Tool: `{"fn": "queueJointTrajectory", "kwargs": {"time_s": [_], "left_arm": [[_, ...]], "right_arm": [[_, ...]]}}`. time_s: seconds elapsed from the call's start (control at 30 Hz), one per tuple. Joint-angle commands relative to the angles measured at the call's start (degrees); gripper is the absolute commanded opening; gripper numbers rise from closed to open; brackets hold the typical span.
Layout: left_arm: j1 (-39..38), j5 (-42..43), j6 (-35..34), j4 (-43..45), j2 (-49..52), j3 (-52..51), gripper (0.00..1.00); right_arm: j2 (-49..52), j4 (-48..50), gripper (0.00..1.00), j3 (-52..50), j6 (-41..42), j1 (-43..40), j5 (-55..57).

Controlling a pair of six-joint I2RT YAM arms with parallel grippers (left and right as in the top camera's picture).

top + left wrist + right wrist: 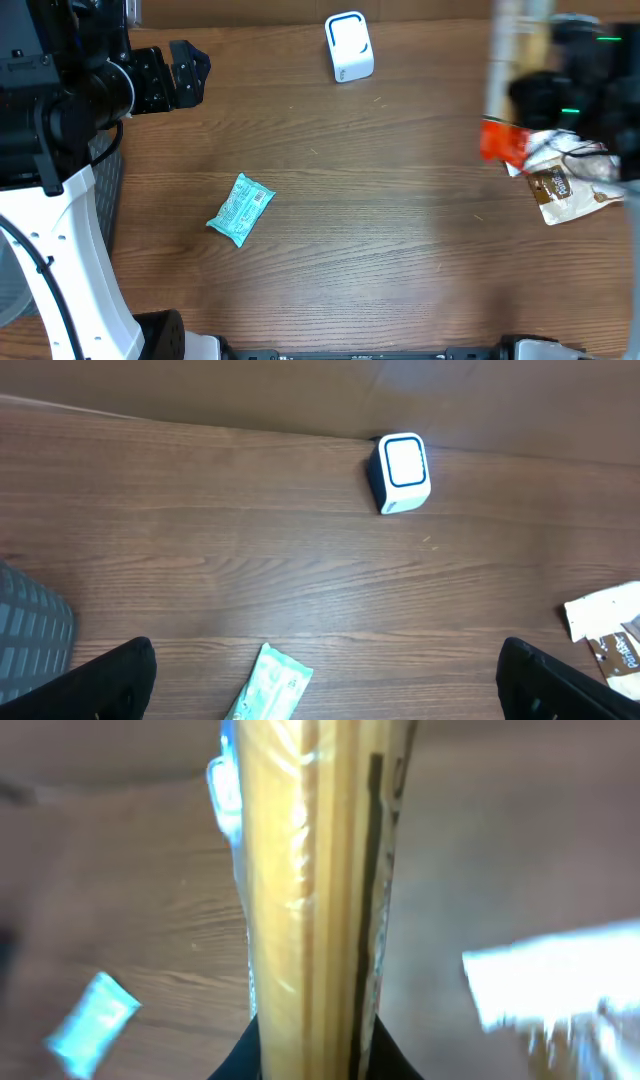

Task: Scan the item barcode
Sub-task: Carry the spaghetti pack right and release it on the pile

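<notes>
Glossy and film-wrapped, a long yellow pack (310,890) fills the right wrist view, blurred, its far end running out of frame. The right claw (312,1055) is clamped on its near end, with only slivers of the black fingers (245,1055) showing. Seen from overhead, the pack is a pale smear near the bench's far right corner. A boxy white scanner (348,47) with a blue-rimmed face sits by the far edge, mid-bench. A crinkly teal packet (240,208) lies flat left of centre. White and brown packets (555,170) heap at the right edge, partly hidden by the arm. The left claw (190,75) hangs with its jaws wide apart near the far left corner. Wood-grain bench (400,250) spreads open between scanner, packet and heap.
</notes>
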Motion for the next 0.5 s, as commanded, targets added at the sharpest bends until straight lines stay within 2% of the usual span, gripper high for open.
{"fn": "queueJointTrajectory", "kwargs": {"time_s": [0.0, 0.1, 0.2, 0.33, 0.47], "left_arm": [[0.6, -0.1, 0.2, 0.1, 0.3, 0.8, 1.0], [0.6, -0.1, 0.2, 0.1, 0.3, 0.8, 1.0], [0.6, -0.1, 0.2, 0.1, 0.3, 0.8, 1.0], [0.6, -0.1, 0.2, 0.1, 0.3, 0.8, 1.0], [0.6, -0.1, 0.2, 0.1, 0.3, 0.8, 0.99]], "right_arm": [[0.4, -1.2, 0.04, -0.6, 5.4, -11.9, -17.0], [0.1, 1.8, 0.04, -6.3, 7.5, -21.7, -17.0], [0.1, 9.3, 0.04, -14.6, 9.0, -28.6, -18.9], [0.3, 21.5, 0.04, -26.7, 12.4, -33.1, -19.1], [1.7, 34.9, 0.04, -36.3, 12.8, -33.6, -19.1]]}}
